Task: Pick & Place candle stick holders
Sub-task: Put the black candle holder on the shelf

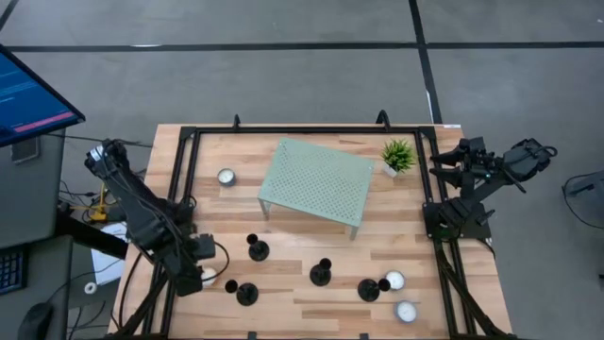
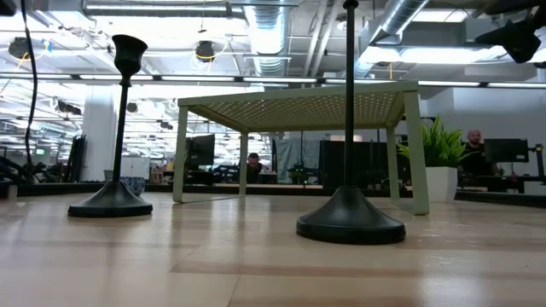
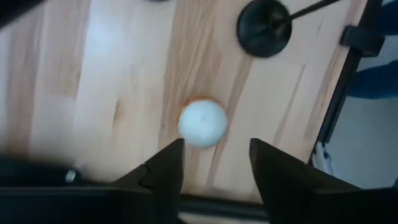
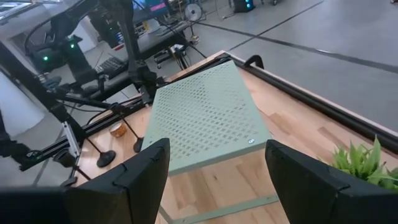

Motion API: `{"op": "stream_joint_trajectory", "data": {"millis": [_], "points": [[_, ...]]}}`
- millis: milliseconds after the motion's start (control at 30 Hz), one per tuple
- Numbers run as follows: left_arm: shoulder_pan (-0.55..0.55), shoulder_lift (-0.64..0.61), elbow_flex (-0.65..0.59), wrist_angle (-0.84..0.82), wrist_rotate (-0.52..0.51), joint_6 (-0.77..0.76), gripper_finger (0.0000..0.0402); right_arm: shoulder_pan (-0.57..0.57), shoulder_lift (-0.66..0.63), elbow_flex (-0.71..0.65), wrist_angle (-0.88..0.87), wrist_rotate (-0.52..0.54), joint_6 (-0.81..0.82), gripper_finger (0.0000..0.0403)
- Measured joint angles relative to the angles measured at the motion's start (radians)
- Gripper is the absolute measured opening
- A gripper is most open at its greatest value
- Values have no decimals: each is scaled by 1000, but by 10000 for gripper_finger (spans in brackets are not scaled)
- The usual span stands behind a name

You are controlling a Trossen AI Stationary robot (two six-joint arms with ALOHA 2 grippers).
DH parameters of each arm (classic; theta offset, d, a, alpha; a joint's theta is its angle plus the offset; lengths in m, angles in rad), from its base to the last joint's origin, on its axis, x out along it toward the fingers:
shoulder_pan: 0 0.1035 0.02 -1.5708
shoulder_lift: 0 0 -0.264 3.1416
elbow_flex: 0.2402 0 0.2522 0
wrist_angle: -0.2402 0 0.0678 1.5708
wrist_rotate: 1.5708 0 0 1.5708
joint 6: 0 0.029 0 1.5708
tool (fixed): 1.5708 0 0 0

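Left claw hovers spread over a tealight; four holders wait untouched.
Left claw (image 3: 211, 165) hangs at seven o'clock above the white tealight (image 3: 203, 122); candle stick holders (image 1: 320, 274) line the desk's (image 1: 283, 283) near edge; right claw (image 4: 214, 177) idles spread at three o'clock.

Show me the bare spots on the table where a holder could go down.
Free: the strip between the front holders and the green rack; the rack's top; the back-left corner behind the tealight. Crowded: the front, with four holders, three tealights and the left gripper. The plant fills the back right, near the parked right gripper.
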Motion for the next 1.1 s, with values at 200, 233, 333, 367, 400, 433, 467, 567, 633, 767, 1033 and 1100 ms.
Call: {"op": "stream_joint_trajectory", "data": {"millis": [200, 233, 333, 367, 400, 433, 467, 567, 633, 767, 1033, 1100], "points": [[-2, 1, -50, 64, -157, 18, 253, 0, 0, 0, 1, 32, 17, 256], [-2, 0, -57, 66, -186, 27, 260, 0, 0, 0, 1, 40, 26, 256], [-6, -1, -81, 93, -239, 54, 276, 0, 0, 0, 4, 56, 32, 256], [-10, -1, -90, 115, -244, 63, 278, 0, 0, 0, 4, 60, 33, 256], [-16, -1, -104, 148, -240, 72, 280, 0, 0, 0, 4, 68, 34, 256], [-25, -1, -119, 187, -230, 80, 280, 0, 0, 0, 4, 80, 34, 256], [-38, -1, -135, 227, -222, 89, 280, 0, 0, 0, 4, 95, 34, 256], [-87, -1, -183, 328, -225, 97, 276, 0, 0, 0, 2, 135, 29, 256], [-112, -1, -210, 364, -241, 97, 272, 0, 0, 0, 1, 146, 27, 256], [-158, -1, -234, 379, -344, 67, 266, 0, 0, 0, 1, 157, 29, 256], [-248, -18, -277, 411, -587, -1, 266, 0, 0, 0, 1, 157, 84, 256], [-280, -38, -288, 417, -652, -42, 265, 0, 0, 0, 1, 157, 85, 256]]}}
